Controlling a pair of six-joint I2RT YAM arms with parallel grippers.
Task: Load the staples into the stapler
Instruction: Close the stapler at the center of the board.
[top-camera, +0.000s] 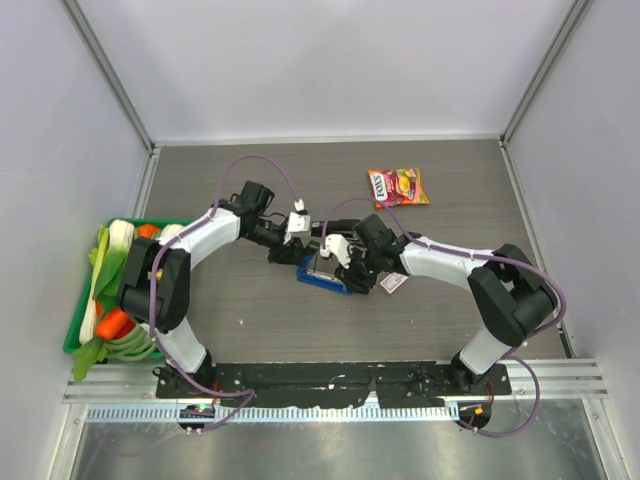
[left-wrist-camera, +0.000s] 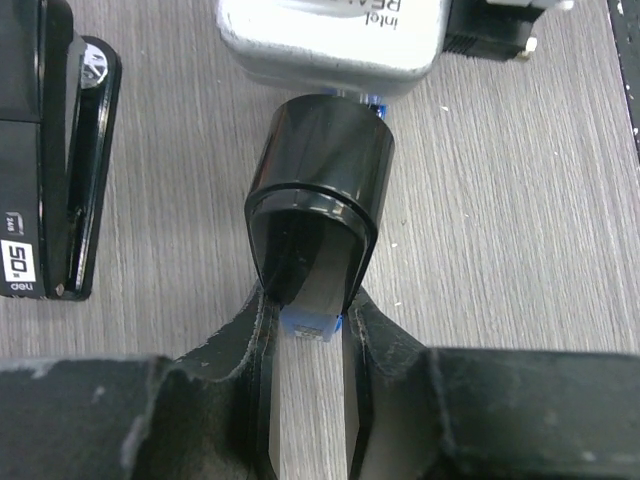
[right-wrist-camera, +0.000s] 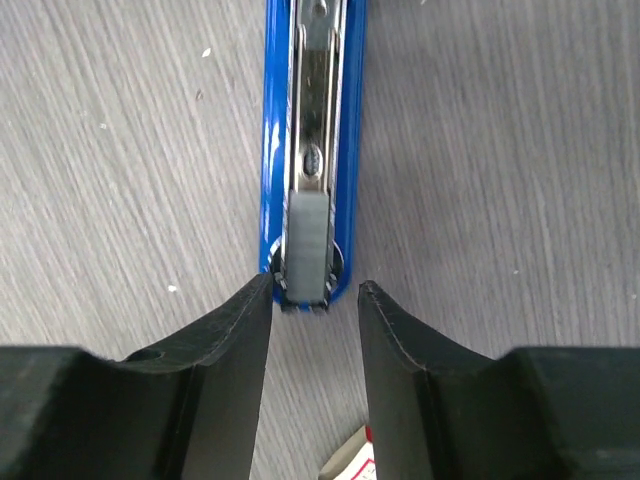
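Fingers (left-wrist-camera: 258, 345) of the left gripper (left-wrist-camera: 308, 310) are pinching the lower end of a glossy black top arm (left-wrist-camera: 320, 190) from both sides, and a small blue piece is showing between the tips. The arm's rounded end is pointing away from the fingers, toward the silver camera housing (left-wrist-camera: 330, 40) of the right wrist.

This top arm is part of the stapler (top-camera: 322, 272), which is lying on the grey wood-grain table (top-camera: 250, 320) near the middle, between the two arms.

The right gripper (right-wrist-camera: 313, 295) is hovering at one end of the stapler's blue base (right-wrist-camera: 270, 150) with its jaws parted. Its tips are sitting on either side of that end and are holding nothing; whether either tip is touching the blue edge is unclear. A metal channel (right-wrist-camera: 318, 100) is lying uncovered along the base, with a grey block (right-wrist-camera: 307, 240) sitting at the end nearest the gripper.

Beside the left gripper, a second, all-black stapler (left-wrist-camera: 45, 150) is lying flat on the table, apart from the held arm. A small white-and-red box (top-camera: 393, 283) is lying just beside the right gripper. An orange snack bag (top-camera: 398, 186) is lying farther back, well apart from both grippers. A green tray (top-camera: 72, 330) of vegetables is sitting at the table's left edge, next to the left arm.
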